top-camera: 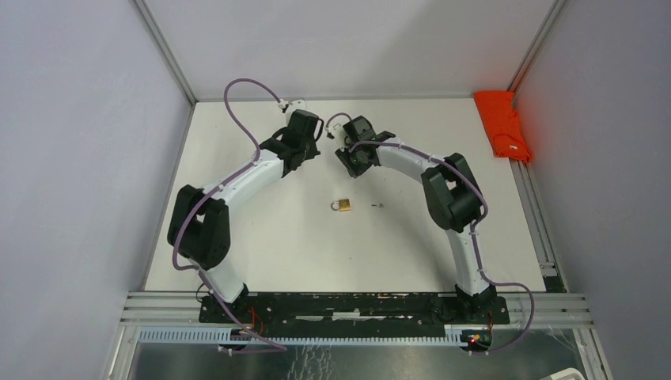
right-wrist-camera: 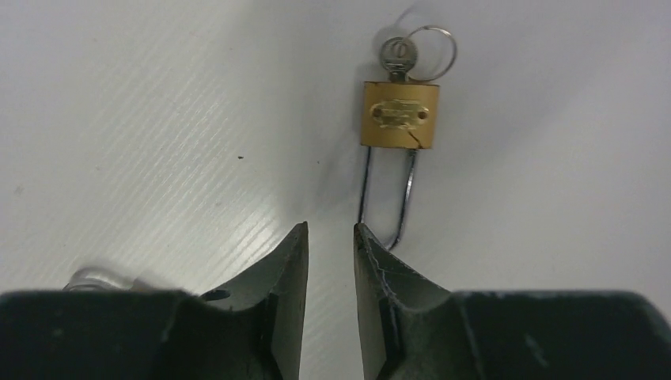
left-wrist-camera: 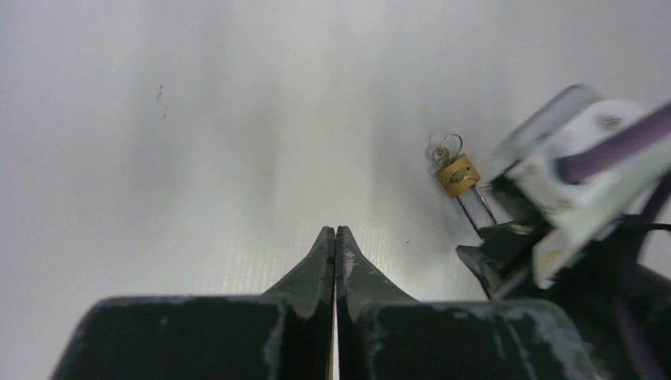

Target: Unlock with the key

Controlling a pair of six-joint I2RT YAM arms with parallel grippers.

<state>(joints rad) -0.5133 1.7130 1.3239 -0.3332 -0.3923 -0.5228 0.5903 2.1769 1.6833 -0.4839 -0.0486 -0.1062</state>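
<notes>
A small brass padlock (top-camera: 342, 206) lies flat on the white table, between the two arms and nearer the front. In the right wrist view its body (right-wrist-camera: 399, 115) has a long thin shackle (right-wrist-camera: 388, 198) pointing toward me. A silver key (right-wrist-camera: 394, 55) with a ring (right-wrist-camera: 431, 52) sits in its far end. My right gripper (right-wrist-camera: 331, 233) is slightly open and empty, hovering short of the shackle. My left gripper (left-wrist-camera: 335, 233) is shut and empty, with the padlock (left-wrist-camera: 458, 175) ahead to its right. Both grippers (top-camera: 307, 153) (top-camera: 348, 165) hang close together behind the padlock.
A red cloth (top-camera: 502, 125) lies at the back right edge. A tiny dark speck (top-camera: 377, 206) sits just right of the padlock. The table is walled at the back and on both sides.
</notes>
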